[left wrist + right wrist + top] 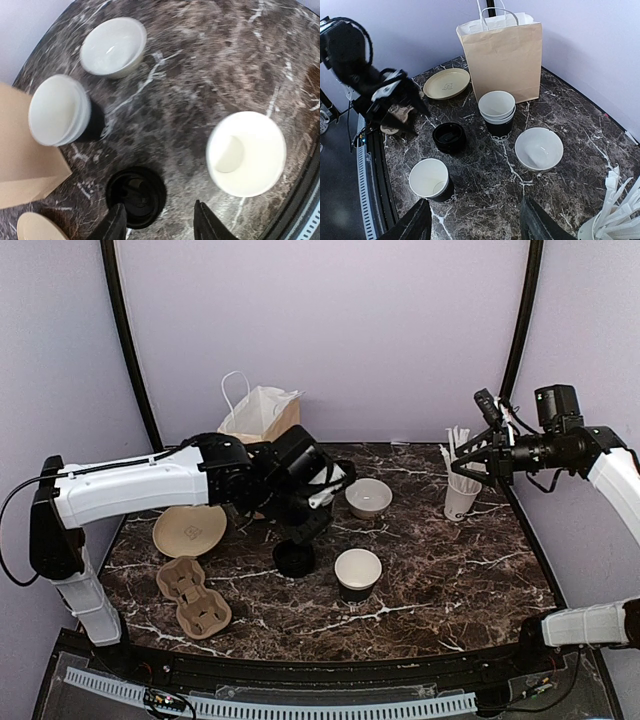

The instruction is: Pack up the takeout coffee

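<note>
Left arm: we see it stretched to the centre of the top view, left gripper point(159, 204) pointing down, jaws apart above the round black plastic dome lid point(136, 196).
Right arm: raised at the right edge, right gripper point(474, 200) jaws apart.

Left wrist view: paper bag point(25, 150) cut off by the left edge, beige plate point(35, 227) by the lower left corner; cup rims slightly blurred. Top view, centre: left arm point(150, 485) mostly hides the stacked coffee cups point(496, 112). Right wrist view: straw cup point(615, 217) cropped at lower right.

Bare tabletop point(470, 570) right of open cup point(357, 573); stacked cups point(496, 112), bowl point(538, 148) crowd the bag point(502, 55)
</note>
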Robot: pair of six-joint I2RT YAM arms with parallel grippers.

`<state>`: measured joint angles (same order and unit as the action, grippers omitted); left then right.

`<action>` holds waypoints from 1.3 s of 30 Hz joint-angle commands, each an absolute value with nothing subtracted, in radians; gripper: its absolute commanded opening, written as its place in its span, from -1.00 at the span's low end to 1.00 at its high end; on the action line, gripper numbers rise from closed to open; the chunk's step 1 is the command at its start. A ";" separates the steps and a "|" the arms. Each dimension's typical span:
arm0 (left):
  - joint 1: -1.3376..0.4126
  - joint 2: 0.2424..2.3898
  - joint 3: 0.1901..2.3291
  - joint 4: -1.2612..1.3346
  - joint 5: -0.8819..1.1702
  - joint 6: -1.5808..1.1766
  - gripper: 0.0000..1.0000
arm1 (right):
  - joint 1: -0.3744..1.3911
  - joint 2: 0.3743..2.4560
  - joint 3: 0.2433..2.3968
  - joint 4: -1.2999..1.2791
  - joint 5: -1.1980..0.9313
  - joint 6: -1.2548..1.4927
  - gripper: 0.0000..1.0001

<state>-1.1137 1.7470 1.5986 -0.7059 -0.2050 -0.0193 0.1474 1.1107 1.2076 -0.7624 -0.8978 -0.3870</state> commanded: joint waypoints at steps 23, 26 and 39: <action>-0.942 1.907 1.460 -0.796 0.046 -0.013 -0.46 | 0.144 1.106 1.186 -0.721 -0.919 -0.375 0.19; -0.942 1.914 1.459 -0.800 0.048 -0.008 -0.58 | 0.144 1.106 1.184 -0.718 -0.917 -0.375 0.19; -0.942 1.917 1.459 -0.807 -0.055 -0.008 -0.47 | 0.144 1.106 1.180 -0.713 -0.916 -0.367 0.19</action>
